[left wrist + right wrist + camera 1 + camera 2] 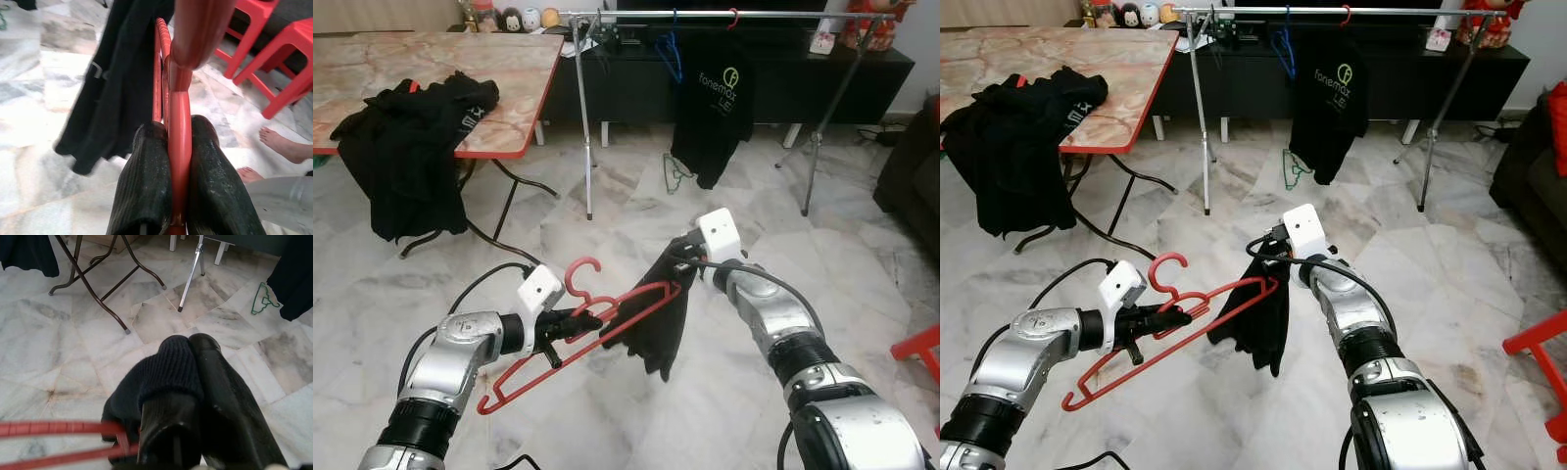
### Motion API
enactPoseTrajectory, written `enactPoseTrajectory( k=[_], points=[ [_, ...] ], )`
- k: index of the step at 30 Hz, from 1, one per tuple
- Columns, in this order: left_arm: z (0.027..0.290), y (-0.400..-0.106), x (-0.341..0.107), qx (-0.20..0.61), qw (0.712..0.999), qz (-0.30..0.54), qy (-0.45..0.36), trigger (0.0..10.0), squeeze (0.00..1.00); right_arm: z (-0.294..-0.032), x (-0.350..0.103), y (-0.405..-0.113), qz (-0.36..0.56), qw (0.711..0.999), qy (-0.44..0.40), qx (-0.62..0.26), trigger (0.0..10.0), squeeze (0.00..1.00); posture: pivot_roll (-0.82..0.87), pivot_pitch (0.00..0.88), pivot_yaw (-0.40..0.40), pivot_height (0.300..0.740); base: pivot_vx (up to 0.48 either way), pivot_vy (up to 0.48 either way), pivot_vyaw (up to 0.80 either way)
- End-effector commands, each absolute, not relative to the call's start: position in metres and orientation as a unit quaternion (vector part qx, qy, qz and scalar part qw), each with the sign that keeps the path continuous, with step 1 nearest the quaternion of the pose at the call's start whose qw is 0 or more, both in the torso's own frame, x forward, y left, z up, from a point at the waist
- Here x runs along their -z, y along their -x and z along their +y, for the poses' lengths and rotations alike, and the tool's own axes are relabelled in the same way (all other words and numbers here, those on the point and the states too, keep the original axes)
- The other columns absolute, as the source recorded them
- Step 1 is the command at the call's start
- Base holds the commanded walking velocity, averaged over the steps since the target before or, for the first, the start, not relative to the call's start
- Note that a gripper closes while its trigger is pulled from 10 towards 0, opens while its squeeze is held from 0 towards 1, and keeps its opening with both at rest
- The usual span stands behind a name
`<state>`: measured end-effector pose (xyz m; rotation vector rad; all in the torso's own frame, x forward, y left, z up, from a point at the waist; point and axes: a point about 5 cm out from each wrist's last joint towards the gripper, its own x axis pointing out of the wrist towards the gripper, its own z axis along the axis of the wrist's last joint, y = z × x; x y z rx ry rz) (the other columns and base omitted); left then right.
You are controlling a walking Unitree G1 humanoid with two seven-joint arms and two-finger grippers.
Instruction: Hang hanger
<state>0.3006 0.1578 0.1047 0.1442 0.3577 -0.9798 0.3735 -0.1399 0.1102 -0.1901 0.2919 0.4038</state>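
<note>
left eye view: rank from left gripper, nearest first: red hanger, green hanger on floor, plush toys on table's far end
1. red hanger, clamped in the left gripper.
2. green hanger, on the floor under the rack, ahead.
3. plush toys, far end of the table, farthest.

Two red hangers [578,338], one green hanger [675,174], two red stools [274,54]
</note>
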Motion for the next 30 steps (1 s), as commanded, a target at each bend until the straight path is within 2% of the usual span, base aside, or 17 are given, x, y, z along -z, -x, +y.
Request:
enactPoseTrajectory(
  k=[1,13,22,30],
  points=[
    [0.162,-0.304,-0.110,0.453,0.873,0.163,-0.081,10.0,0.00,-0.143,-0.116,-0.374,0.134,0.966,0.099,-0.199,10.0,0.00,-0.08,0.000,-0.045,0.740,0.000,0.000,0.00],
    [0.163,-0.293,-0.104,0.480,0.849,0.195,-0.107,10.0,0.00,-0.154,-0.104,-0.368,0.157,0.963,0.111,-0.189,10.0,0.00,-0.08,0.000,-0.045,0.740,0.000,0.000,0.00],
    [0.162,-0.298,-0.103,0.459,0.861,0.189,-0.111,10.0,0.00,-0.153,-0.103,-0.367,0.161,0.962,0.112,-0.192,10.0,0.00,-0.08,0.000,-0.046,0.740,0.000,0.000,0.00],
    [0.157,-0.296,-0.105,0.474,0.855,0.188,-0.097,10.0,0.00,-0.151,-0.102,-0.367,0.163,0.961,0.110,-0.192,10.0,0.00,-0.08,0.000,-0.049,0.740,0.000,0.000,0.00]
  ],
)
